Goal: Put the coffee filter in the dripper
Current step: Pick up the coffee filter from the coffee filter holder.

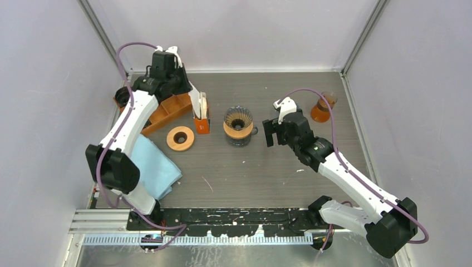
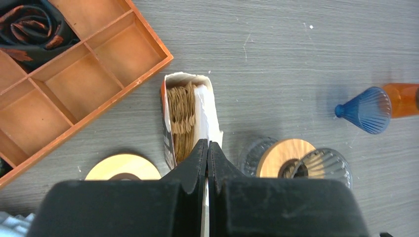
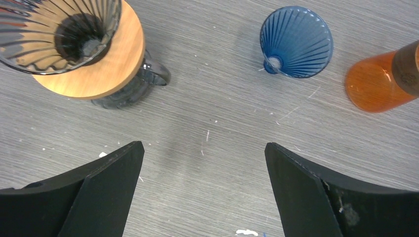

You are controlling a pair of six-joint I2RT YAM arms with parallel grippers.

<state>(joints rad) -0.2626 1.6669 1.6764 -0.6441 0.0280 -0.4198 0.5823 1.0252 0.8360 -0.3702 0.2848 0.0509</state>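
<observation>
No legible text anywhere, only unreadable print on the side of the filter box (image 2: 168, 140)

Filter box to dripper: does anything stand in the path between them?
Nothing visible does. Bare table separates the filter box and the dripper; the wooden ring lies on the box's other side, and the right gripper hangs beyond the dripper.

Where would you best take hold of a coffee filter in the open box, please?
I would pinch the ruffled upper edge of the brown filters, coming straight down through the open top of the box: they stand on edge, and the box walls cover their sides.
</observation>
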